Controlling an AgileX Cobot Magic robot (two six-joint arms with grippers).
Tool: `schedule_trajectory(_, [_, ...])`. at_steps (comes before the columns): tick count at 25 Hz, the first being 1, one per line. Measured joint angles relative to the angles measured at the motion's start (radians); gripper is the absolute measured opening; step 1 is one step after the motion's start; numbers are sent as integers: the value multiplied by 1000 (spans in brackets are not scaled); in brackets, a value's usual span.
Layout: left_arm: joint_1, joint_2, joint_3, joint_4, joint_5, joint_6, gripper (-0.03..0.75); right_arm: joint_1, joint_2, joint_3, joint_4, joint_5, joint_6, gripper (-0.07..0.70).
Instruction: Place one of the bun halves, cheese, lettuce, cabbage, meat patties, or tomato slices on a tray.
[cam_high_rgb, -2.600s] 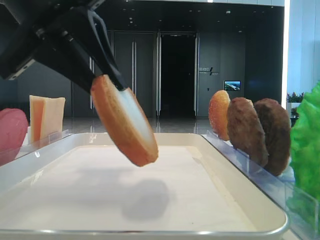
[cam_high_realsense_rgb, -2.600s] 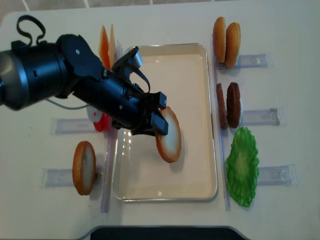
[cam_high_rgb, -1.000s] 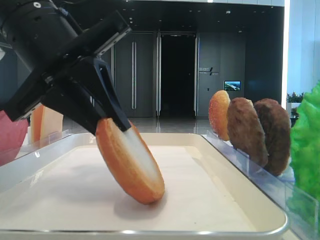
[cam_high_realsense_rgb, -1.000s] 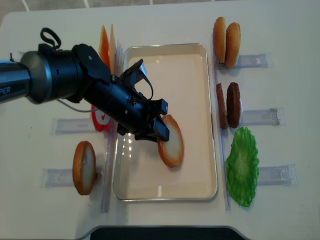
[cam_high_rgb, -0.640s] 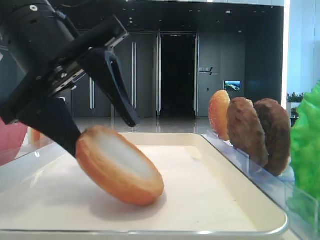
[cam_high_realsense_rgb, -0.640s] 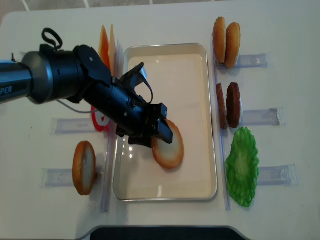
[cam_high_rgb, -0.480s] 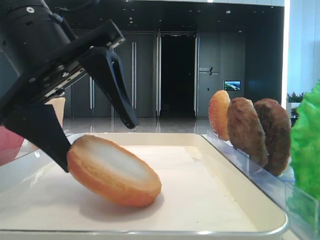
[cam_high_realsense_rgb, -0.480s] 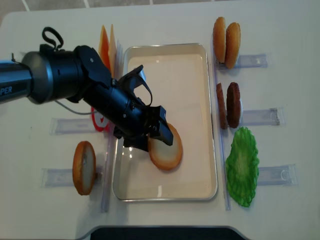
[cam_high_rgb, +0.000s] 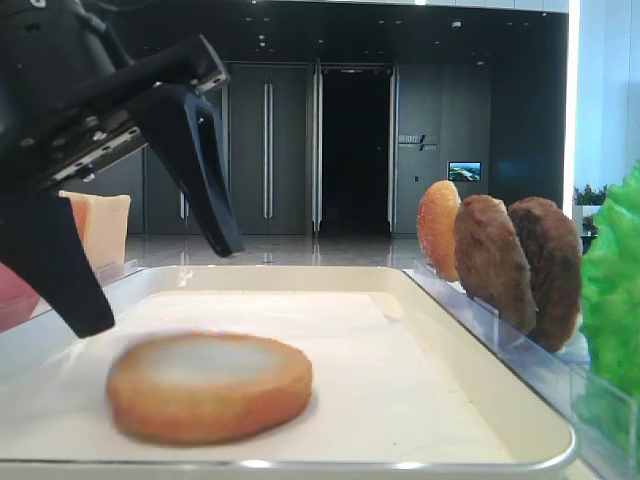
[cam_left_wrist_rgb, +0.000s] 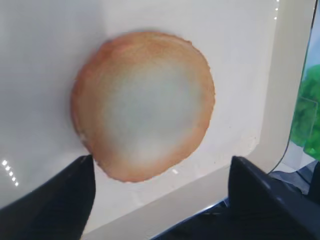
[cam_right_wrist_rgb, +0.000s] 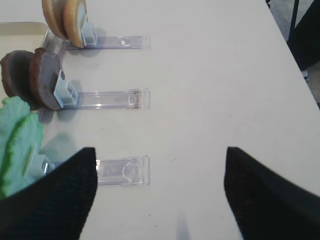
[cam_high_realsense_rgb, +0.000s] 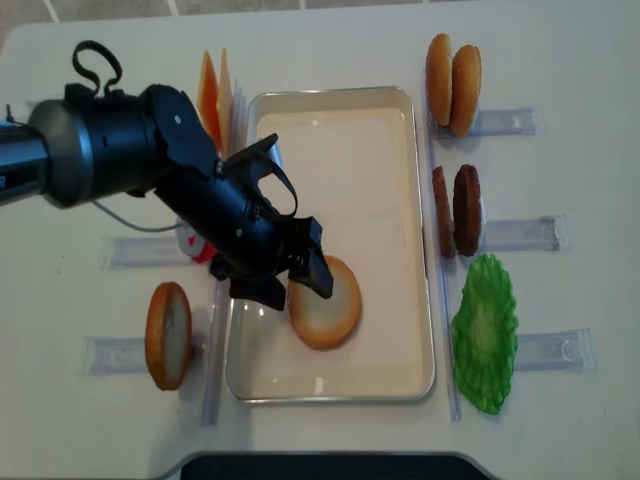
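Plainly, the left gripper (cam_high_realsense_rgb: 285, 285) stands with its jaws spread wide and nothing between them: in the low side view one dark finger hangs at the far left and the other slants down above the tray (cam_high_rgb: 420, 300), both clear of the food. Just right of them, the bun half (cam_high_realsense_rgb: 325, 302) lies flat on the tray floor in the near half, pale cream face up and golden crust down, touching neither finger. The left wrist view looks straight down on it, with both fingertips at the bottom corners of the picture and the bun half free between them.

It looks light and springy, a thick disc that should give a little under pressure rather than crack. The crust rim is the natural place to take it, pinched edge to edge across the thickness; lying flat, it offers only a low rim to get under.

Further right, outside the tray, stand the other bun halves (cam_high_realsense_rgb: 451, 78), the meat patties (cam_high_realsense_rgb: 457, 210) and the lettuce (cam_high_realsense_rgb: 485, 332), upright in their clear holders.

The right gripper (cam_right_wrist_rgb: 160, 195) hovers over bare table with its fingers apart, holding nothing.
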Motion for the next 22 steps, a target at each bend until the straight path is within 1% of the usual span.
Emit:
schedule_trajectory(9, [0, -72, -102, 245, 166, -173, 630, 0, 0, 0, 0, 0, 0, 531])
schedule_trajectory(13, [0, -108, -172, 341, 292, -228, 634, 0, 0, 0, 0, 0, 0, 531])
schedule_trajectory(15, [0, -121, -209, 395, 370, -250, 634, 0, 0, 0, 0, 0, 0, 531])
schedule_trajectory(16, [0, -128, -230, 419, 395, -261, 634, 0, 0, 0, 0, 0, 0, 531])
schedule_trajectory(17, [0, -133, -249, 440, 413, -270, 634, 0, 0, 0, 0, 0, 0, 531])
schedule_trajectory(19, [0, -152, -272, 480, 419, -288, 633, 0, 0, 0, 0, 0, 0, 531])
schedule_trajectory(22, [0, -180, -280, 511, 431, -318, 633, 0, 0, 0, 0, 0, 0, 531])
